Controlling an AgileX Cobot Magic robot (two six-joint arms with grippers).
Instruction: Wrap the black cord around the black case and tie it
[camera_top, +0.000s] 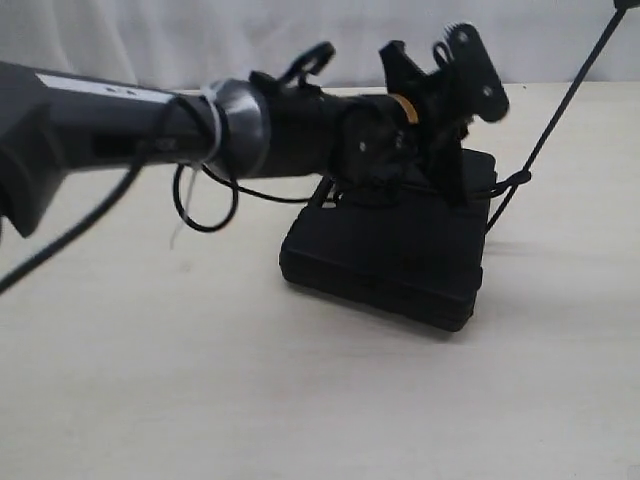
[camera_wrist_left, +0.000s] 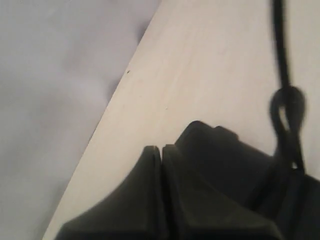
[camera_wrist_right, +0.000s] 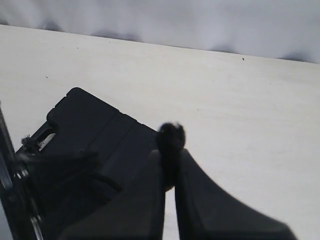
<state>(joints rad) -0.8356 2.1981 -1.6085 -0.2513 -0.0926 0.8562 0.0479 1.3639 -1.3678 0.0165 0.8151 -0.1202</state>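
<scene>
Case (camera_top: 400, 255) lies flat on the table (camera_top: 200, 380), right of centre in the exterior view, with its handle slot (camera_wrist_right: 42, 136) at one end. Left arm (camera_top: 130, 125) reaches across from the left and its wrist is over the case's far edge; can't tell if it touches. Left claw (camera_wrist_left: 161, 150): fingers pressed together, nothing visible between them, tips close to a case corner. Right claw (camera_wrist_right: 171, 152): out of the exterior view, clamped tight on the cord (camera_wrist_right: 171, 134), a stub poking past the fingertips, case beyond it. From the exterior view's top right corner the cord runs taut down to the case's right edge, where a small loop (camera_wrist_left: 290, 107) sits at a knot. The arm hides its path over the case.
</scene>
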